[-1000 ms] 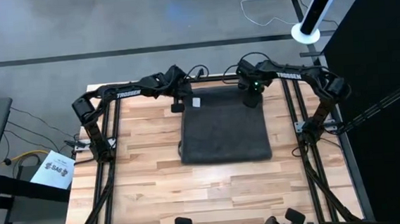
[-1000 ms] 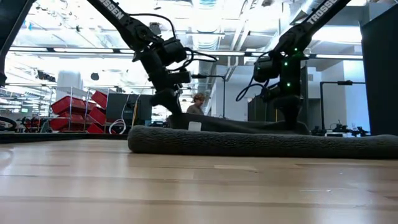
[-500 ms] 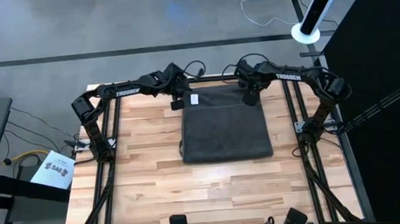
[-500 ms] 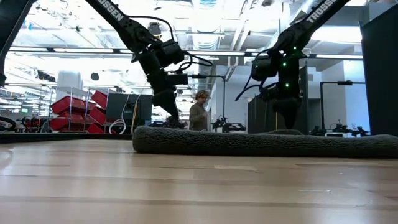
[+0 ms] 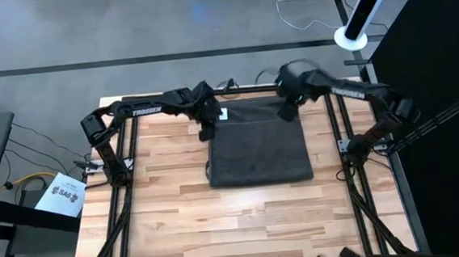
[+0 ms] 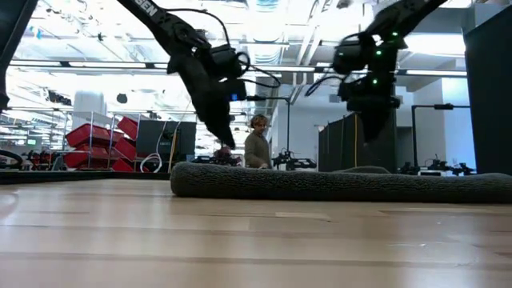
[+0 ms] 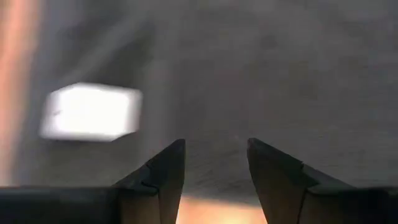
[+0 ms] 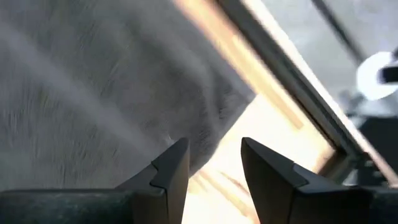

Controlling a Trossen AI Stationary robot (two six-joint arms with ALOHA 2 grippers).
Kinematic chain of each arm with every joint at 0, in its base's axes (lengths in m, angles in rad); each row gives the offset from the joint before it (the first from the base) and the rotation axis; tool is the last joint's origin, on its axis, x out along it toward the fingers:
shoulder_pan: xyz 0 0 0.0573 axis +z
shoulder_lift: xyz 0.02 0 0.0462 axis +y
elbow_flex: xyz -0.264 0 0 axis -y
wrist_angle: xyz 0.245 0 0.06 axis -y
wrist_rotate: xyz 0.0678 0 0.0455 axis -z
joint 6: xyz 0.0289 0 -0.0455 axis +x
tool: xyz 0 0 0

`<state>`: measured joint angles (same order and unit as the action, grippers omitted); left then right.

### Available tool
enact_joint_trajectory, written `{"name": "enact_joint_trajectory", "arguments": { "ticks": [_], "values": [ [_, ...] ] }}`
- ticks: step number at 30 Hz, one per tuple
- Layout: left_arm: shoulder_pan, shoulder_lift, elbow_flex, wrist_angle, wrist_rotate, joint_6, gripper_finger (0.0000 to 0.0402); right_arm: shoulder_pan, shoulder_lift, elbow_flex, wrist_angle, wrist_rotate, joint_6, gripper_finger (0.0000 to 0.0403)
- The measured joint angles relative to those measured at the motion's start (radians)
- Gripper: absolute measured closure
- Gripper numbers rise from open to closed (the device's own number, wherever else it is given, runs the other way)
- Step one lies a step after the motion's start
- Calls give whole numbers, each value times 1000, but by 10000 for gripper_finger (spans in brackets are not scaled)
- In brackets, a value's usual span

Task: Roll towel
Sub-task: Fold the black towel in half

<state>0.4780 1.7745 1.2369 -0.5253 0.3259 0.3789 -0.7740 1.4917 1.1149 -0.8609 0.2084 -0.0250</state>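
Observation:
The dark grey towel (image 5: 257, 147) lies spread flat on the far half of the wooden table (image 5: 179, 221). Its small white label (image 5: 224, 114) sits near the far left corner. My left gripper (image 5: 206, 132) hovers open over the towel's left edge, just on the near side of the label (image 7: 90, 112). My right gripper (image 5: 287, 113) hovers open over the far right corner of the towel (image 8: 93, 93). In the low view, my left gripper (image 6: 226, 150) and my right gripper (image 6: 372, 134) stand above the towel (image 6: 336, 184).
Bare wood (image 5: 244, 225) stretches from the towel to the near edge. Dark frame rails (image 5: 126, 160) run along the table's left and right sides. A person (image 6: 256, 149) stands in the room beyond the far edge. A white sheet (image 5: 62, 194) lies off the table's left side.
Both grippers have risen from the towel's far edge. That edge stood raised a second ago and now lies flat. My left gripper has also gone a little toward the near edge, along the towel's left side.

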Motion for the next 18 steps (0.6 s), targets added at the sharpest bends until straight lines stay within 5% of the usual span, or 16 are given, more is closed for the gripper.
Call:
{"name": "enact_joint_trajectory", "arguments": {
  "ticks": [7,18],
  "values": [
    [-130,53,0,91,14,18,264,-324,68,0,27,-345,44,275],
    [-158,190,0,111,10,-56,267,-263,296,-1,91,-398,100,275]
  ]
}}
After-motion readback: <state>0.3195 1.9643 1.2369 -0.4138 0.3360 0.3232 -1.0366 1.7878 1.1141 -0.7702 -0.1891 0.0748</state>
